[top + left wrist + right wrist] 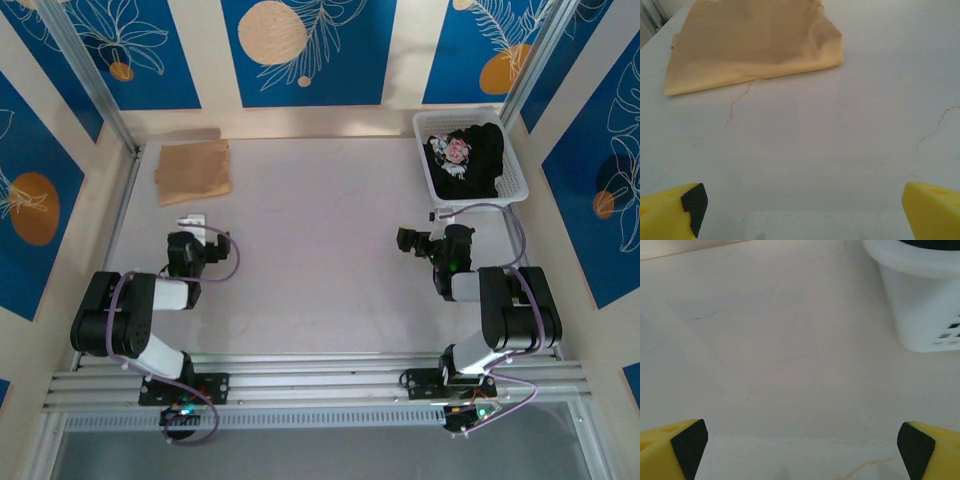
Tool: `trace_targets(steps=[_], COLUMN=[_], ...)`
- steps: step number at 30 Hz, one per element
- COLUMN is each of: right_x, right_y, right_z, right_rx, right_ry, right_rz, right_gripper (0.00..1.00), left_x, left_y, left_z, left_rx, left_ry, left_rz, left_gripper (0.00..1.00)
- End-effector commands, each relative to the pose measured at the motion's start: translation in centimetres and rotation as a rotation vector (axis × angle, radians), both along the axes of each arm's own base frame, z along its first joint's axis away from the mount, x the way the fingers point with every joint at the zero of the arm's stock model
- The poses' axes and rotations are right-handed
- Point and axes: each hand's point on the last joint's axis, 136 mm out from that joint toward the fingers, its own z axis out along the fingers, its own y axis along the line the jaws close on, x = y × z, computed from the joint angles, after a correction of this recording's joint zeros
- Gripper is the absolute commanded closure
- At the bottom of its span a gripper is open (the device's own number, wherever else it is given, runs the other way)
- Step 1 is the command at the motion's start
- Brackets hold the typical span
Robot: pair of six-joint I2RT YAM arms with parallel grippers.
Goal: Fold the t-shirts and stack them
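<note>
The tan-orange t-shirt (193,170) lies folded flat at the table's back left; in the left wrist view the tan-orange t-shirt (752,42) shows plain side up, its print hidden. The black t-shirt (468,152) with a pink-white print sits crumpled inside the white mesh basket (507,178). My left gripper (192,222) rests low on the left, a short way in front of the folded tee, open and empty, its yellow fingers (675,212) wide apart. My right gripper (408,240) is open and empty too, with its fingertips (932,450) spread, in front and left of the basket (920,300).
Both arms are drawn back near their bases at the near edge. The marbled white table (320,260) spreads between them. A metal frame post (85,75) stands at the back left and another post (535,55) at the back right, with patterned walls around.
</note>
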Motion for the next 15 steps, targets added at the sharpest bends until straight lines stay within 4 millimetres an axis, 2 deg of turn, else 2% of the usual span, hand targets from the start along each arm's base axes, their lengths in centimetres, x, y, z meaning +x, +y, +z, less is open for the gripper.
trace_targets(steps=[1, 15], right_x=[1.35, 1.4], right_y=[0.15, 0.18], right_z=[1.89, 1.91], right_rx=[-0.047, -0.045], right_ry=[-0.068, -0.07], right_rz=[0.016, 0.018], right_gripper=[0.01, 0.01], left_x=[0.74, 0.9], left_y=[-0.08, -0.3], left_z=[1.06, 1.02], left_rx=[0.004, 0.026], left_ry=[-0.038, -0.03], left_rz=[-0.017, -0.017], left_gripper=[0.0, 0.0])
